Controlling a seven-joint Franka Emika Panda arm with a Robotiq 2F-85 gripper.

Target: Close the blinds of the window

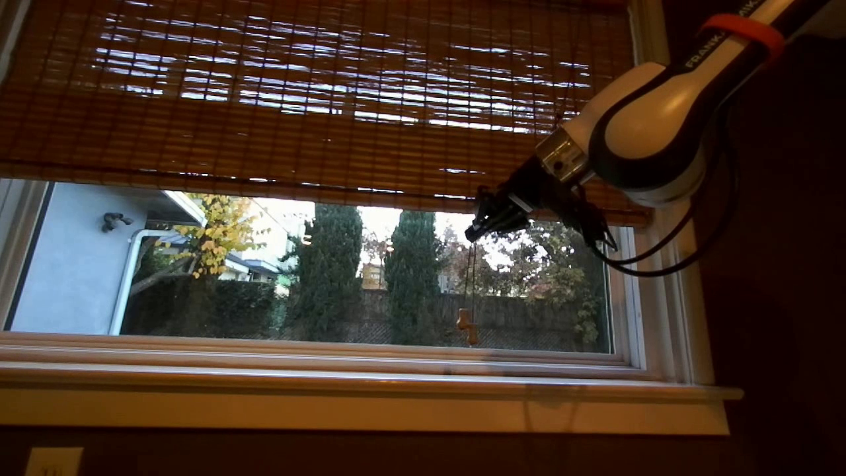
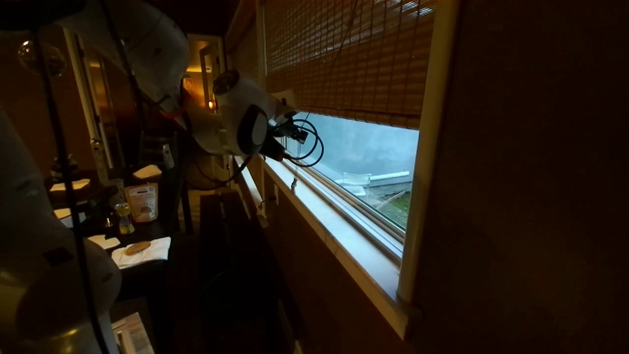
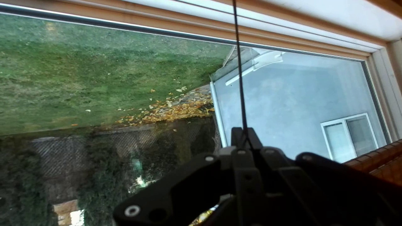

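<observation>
The brown woven blinds hang over the upper part of the window in both exterior views, with glass showing below their bottom edge. A corner of the blinds shows at the lower right of the wrist view. My gripper is near the blinds' bottom edge, toward the right of the window. In the wrist view its fingertips are together on a thin dark cord. Below the gripper the cord hangs down to small wooden tassels in front of the glass, above the sill.
The white sill juts out under the window, with the white side frame at its right. Black cables loop beside the wrist. A dark bench stands along the wall. A table holds a bag and napkins.
</observation>
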